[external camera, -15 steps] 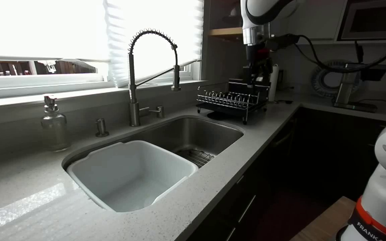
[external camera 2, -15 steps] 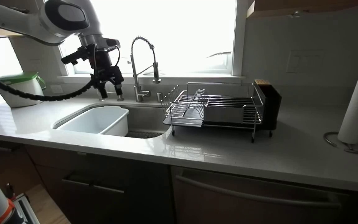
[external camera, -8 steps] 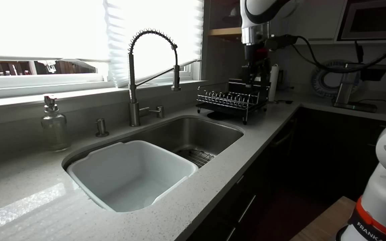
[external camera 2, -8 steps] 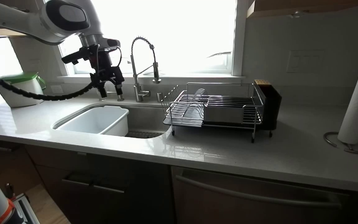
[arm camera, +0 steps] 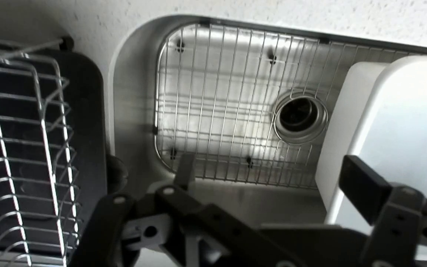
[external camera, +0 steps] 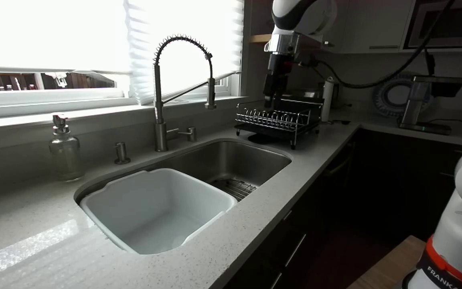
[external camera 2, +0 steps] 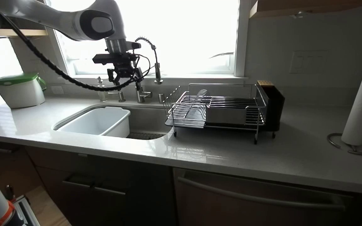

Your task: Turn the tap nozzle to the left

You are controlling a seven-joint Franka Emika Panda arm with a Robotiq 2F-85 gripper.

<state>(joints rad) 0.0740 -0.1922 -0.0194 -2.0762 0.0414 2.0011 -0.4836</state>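
- In an exterior view, a pump bottle (external camera: 65,158) is standing on the counter (external camera: 199,259).
- A white tub (external camera: 134,200) is sitting in the sink (external camera: 251,160).
- The tap nozzle (external camera: 211,92) is arching behind the sink, pointing down.
- The end effector (arm camera: 272,172) is hanging released, fingers spread, apart from the tap nozzle, its height being hard to judge.

In both exterior views daylight floods through the window (external camera 2: 184,37) — burnt out to near white — with the lower cabinets (external camera 2: 130,175) in deep shadow. Glare lies in patches on the counter (external camera: 26,247); in the wrist view the sink (arm camera: 133,92) gleams, and the dark pincer (arm camera: 274,180) looks slightly blurred.
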